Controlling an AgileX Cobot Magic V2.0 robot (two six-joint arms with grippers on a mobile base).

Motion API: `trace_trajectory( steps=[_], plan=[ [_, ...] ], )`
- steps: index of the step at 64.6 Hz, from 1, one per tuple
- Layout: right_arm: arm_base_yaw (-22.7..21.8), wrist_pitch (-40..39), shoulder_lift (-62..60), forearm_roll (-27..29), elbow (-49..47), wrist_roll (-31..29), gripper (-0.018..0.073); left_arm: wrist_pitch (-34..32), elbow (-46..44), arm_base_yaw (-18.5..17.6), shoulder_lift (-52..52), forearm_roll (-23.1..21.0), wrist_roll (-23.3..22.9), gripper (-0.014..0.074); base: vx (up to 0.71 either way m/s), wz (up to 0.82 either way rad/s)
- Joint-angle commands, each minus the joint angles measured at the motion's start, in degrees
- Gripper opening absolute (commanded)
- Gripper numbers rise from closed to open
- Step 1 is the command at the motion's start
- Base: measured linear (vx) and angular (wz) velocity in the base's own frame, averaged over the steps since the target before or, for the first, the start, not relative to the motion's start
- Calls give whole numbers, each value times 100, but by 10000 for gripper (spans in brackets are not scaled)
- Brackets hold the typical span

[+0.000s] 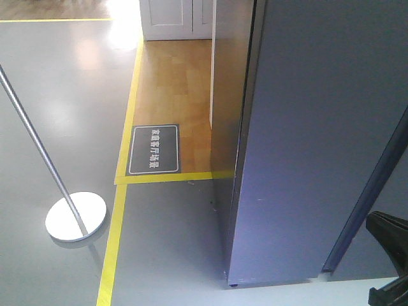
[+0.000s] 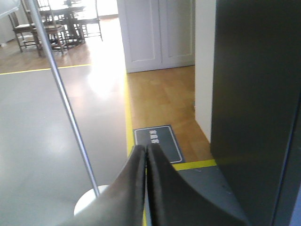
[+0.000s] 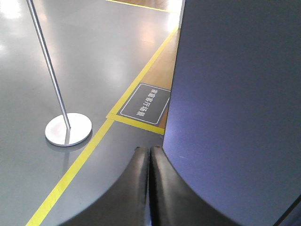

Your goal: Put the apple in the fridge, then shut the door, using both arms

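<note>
**Both grippers pressed shut beside the dark grey fridge**

While the fridge (image 1: 306, 146) fills the right half of the front view as a tall dark grey slab, its door cannot be told apart from the body, since only flat grey outer panels are shown. A darker grey panel (image 1: 376, 191) is seen slanting across the far right edge. No apple is visible in any of the 3 views.

The left gripper (image 2: 146, 149) is seen from its wrist camera with its 2 black fingers pressed together, nothing held between them. It is pointed toward a dark floor sign (image 2: 157, 141) with white lettering, and the fridge's dark side stands to its right.

The right gripper (image 3: 149, 150) is likewise clenched, fingers touching along their length and empty. The fridge's grey face is just beside it on the right.

On the grey floor, yellow tape lines (image 1: 118, 217) are laid around a patch of wood flooring (image 1: 178, 89). A metal pole on a round base (image 1: 75, 217) is set well to the left. White cabinet doors (image 2: 157, 33) are seen beyond the wood flooring, and chairs with a table (image 2: 51, 21) further back.
</note>
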Motion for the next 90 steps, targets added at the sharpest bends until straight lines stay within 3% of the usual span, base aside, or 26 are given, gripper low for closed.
trace_trajectory(
  steps=[1, 22, 90],
  plan=[
    [-16, -208, 13, 149, -165, -9, -3, -377, -92, 70, -92, -67, 158, -6, 0, 0],
    [-16, -208, 13, 149, -165, -9, -3, -832, -92, 69, -92, -73, 103, -6, 0, 0],
    [-16, -208, 13, 149, -165, -9, -3, -843, -98, 69, -86, -68, 103, -6, 0, 0]
  ],
)
